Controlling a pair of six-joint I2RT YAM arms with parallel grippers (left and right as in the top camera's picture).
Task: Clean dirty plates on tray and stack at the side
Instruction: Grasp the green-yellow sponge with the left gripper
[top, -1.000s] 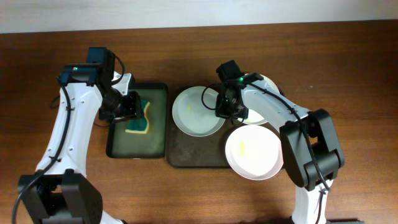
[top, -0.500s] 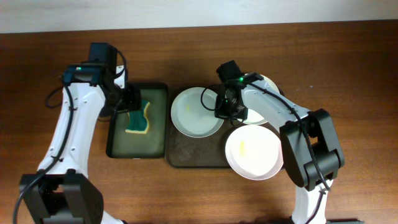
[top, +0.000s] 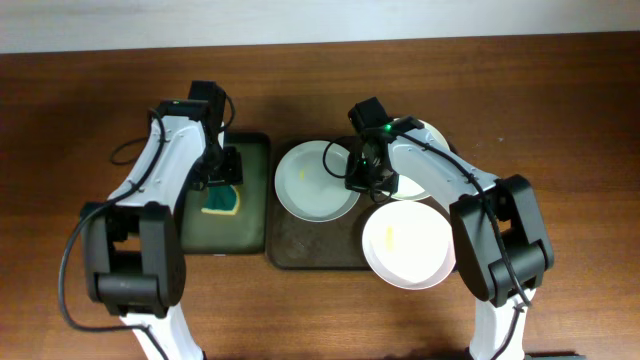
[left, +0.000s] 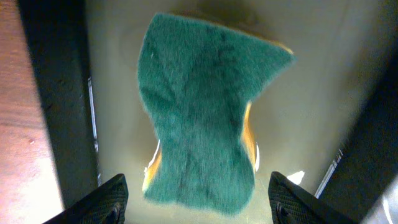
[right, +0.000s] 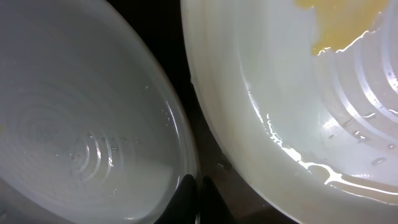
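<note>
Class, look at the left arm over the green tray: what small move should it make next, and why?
Probably lower the left gripper and close it on the sponge. Its jaws stand open above the sponge, which lies in the green tray, while the right gripper is shut on the rim of a plate, seemingly holding it for wiping.

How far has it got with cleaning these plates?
Hardly begun. Done: nothing stacked aside; all three plates are over the brown tray. In hand: the right fingers pinch a first plate by its rim; the left fingers hang open above the sponge. Left: wiping, including the front plate with its yellow smear, then stacking.
</note>
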